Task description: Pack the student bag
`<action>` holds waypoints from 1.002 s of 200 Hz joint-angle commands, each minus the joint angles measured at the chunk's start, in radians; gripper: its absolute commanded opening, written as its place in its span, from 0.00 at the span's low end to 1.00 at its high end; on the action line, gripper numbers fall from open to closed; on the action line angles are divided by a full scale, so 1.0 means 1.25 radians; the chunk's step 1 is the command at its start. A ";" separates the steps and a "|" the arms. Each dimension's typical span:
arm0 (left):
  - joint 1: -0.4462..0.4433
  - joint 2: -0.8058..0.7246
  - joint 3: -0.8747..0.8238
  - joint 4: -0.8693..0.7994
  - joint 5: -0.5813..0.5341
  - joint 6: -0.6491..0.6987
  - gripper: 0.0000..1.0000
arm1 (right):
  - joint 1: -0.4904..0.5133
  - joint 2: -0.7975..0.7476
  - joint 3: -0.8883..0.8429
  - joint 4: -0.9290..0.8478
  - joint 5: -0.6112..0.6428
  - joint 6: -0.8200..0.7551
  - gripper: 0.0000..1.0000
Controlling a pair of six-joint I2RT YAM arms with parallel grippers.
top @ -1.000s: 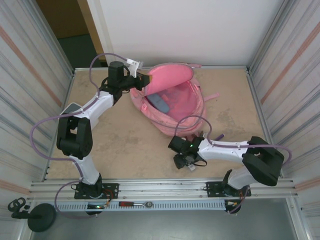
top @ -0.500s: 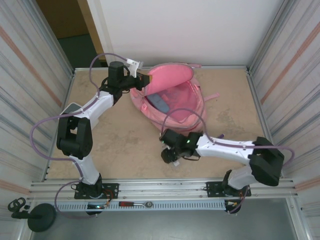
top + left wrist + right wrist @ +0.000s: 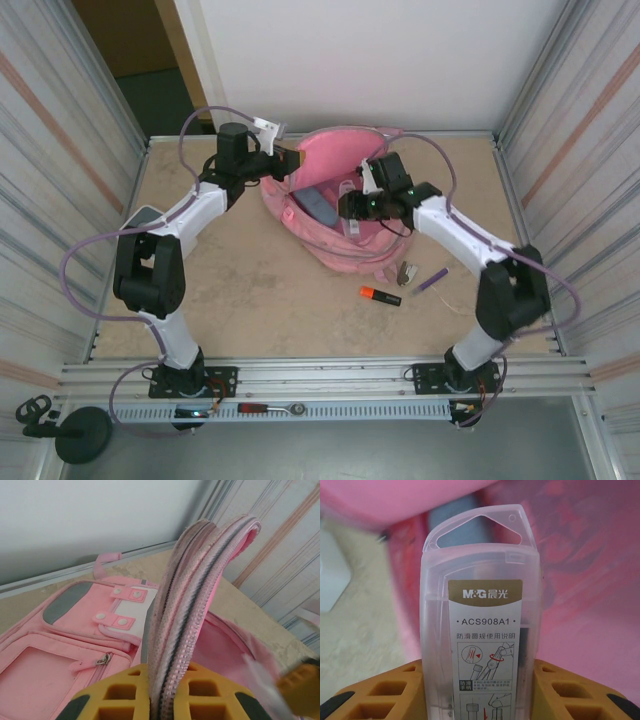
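The student bag [image 3: 345, 205] is a pink backpack lying at the back middle of the table with its main compartment gaping. My left gripper [image 3: 283, 160] is shut on the raised zipper edge of the flap [image 3: 200, 580] and holds it up. My right gripper [image 3: 352, 212] hovers over the opening, shut on a clear plastic compass case [image 3: 480, 625] with a printed label. Pink lining [image 3: 590, 605] lies behind the case. A blue-grey item [image 3: 320, 207] lies inside the bag. The bag's front pockets and white patch [image 3: 125, 612] show in the left wrist view.
On the table in front of the bag lie an orange highlighter [image 3: 380, 295], a purple pen [image 3: 432, 280] and a small pale object [image 3: 408, 273]. A flat pale thing [image 3: 143, 214] sits at the left edge under the left arm. Striped walls close in both sides.
My right arm has swung from the near table up and back over the bag's opening, carrying the clear case. The left arm has held still with the flap.
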 commanded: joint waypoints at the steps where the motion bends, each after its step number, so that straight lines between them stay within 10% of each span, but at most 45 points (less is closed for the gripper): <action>1: -0.003 -0.015 0.013 0.069 0.012 -0.028 0.00 | -0.013 0.111 0.089 0.025 0.034 -0.040 0.34; 50: -0.013 -0.012 0.022 0.070 0.009 -0.040 0.00 | -0.011 0.270 0.227 0.081 0.152 -0.052 0.61; 103: -0.013 -0.033 -0.021 0.094 -0.006 -0.040 0.00 | 0.003 -0.003 -0.071 0.148 0.134 -0.045 0.78; 200: -0.025 -0.048 -0.046 0.078 -0.015 -0.030 0.00 | 0.089 0.017 -0.215 0.177 0.224 0.040 0.29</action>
